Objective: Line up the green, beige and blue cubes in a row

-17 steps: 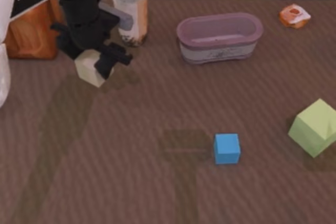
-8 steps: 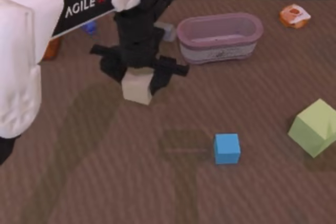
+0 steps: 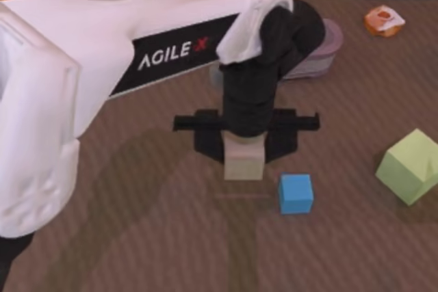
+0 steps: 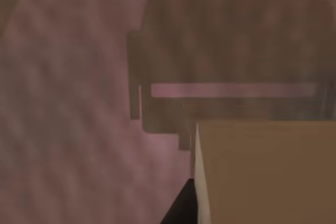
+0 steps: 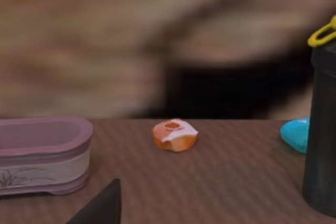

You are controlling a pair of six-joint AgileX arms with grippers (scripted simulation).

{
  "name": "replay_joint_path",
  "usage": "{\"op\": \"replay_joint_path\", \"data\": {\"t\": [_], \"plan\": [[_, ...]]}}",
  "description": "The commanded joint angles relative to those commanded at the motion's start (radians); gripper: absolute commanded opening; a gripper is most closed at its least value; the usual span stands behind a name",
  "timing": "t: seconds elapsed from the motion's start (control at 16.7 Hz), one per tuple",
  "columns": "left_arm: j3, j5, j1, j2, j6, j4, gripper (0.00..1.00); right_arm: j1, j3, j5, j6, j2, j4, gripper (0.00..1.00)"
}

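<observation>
One cube, the beige cube [image 3: 243, 158], sat clamped in the left gripper [image 3: 244, 143] just left of the blue cube [image 3: 295, 193] (green cube [image 3: 410, 166] well right); lowering squarely seemed wise.

Left arm reaches across from 9 o'clock to desk centre, wrist pointing straight down, left gripper [image 3: 244, 158] clamped on the beige cube [image 3: 243, 161]. Right arm out of top view.
</observation>
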Motion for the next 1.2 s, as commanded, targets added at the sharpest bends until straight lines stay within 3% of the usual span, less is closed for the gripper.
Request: {"op": "replay_joint_path", "data": {"t": [0.48,0.96,1.2], "plan": [[-0.015,-0.002,-0.031,-0.013,-0.056,0.008,0.00,0.000,0.000,0.000,0.000,0.000,0.000,1.00],[-0.162,-0.001,-0.032,0.050,-0.055,0.221,0.00,0.000,0.000,0.000,0.000,0.000,0.000,1.00],[-0.177,-0.001,-0.032,0.057,-0.055,0.242,0.00,0.000,0.000,0.000,0.000,0.000,0.000,1.00]]}}
